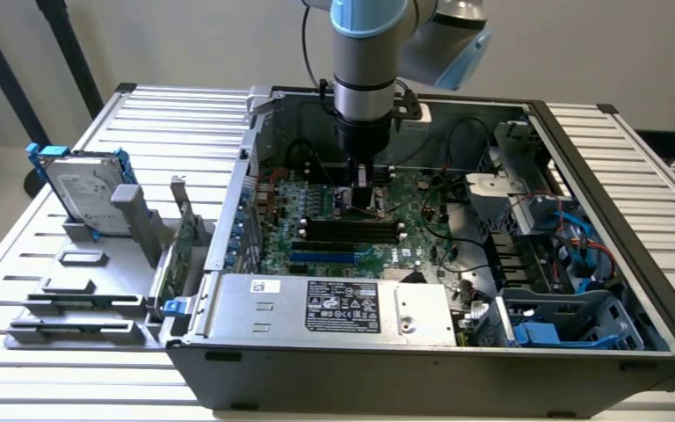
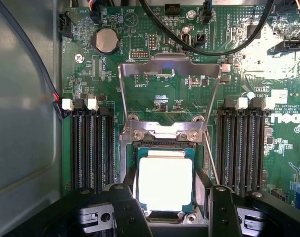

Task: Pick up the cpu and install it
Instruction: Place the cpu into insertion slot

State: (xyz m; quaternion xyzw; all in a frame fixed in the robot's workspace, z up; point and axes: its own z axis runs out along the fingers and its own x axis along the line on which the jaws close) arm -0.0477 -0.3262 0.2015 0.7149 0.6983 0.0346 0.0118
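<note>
1. Cpu [image 2: 164, 182]: flat in the socket [image 2: 164, 147] on the green board [image 2: 283, 158], silver top facing up, sides square to the socket.
2. Lies straight under the gripper [image 2: 170, 191], between the two black fingers [image 2: 126, 207]; no sideways offset to correct, as far as can be judged.
3. Almost square, so no real long axis; edges parallel to the rows of memory slots [image 2: 90, 148] that stand on both sides of the socket.
4. Fingers placed at two opposite edges of the chip, the ones that look toward the memory slots. One finger just beside its edge, perhaps touching; at the other a dark gap is visible.
5. Gripper therefore judged as spread wide and not clamped on the chip; jaws wider than the chip itself.
6. Metal frame [image 2: 169, 58] of the socket swung up and back beyond the chip, not folded down over it.
7. Seen from outside: arm [image 1: 367, 53] pointing straight down into the computer case [image 1: 408, 378], gripper [image 1: 364, 198] low over the middle of the board.
8. Hard drive [image 1: 80, 189] standing in a grey holder at the exterior view's left, outside the case and well apart from the gripper.
</note>
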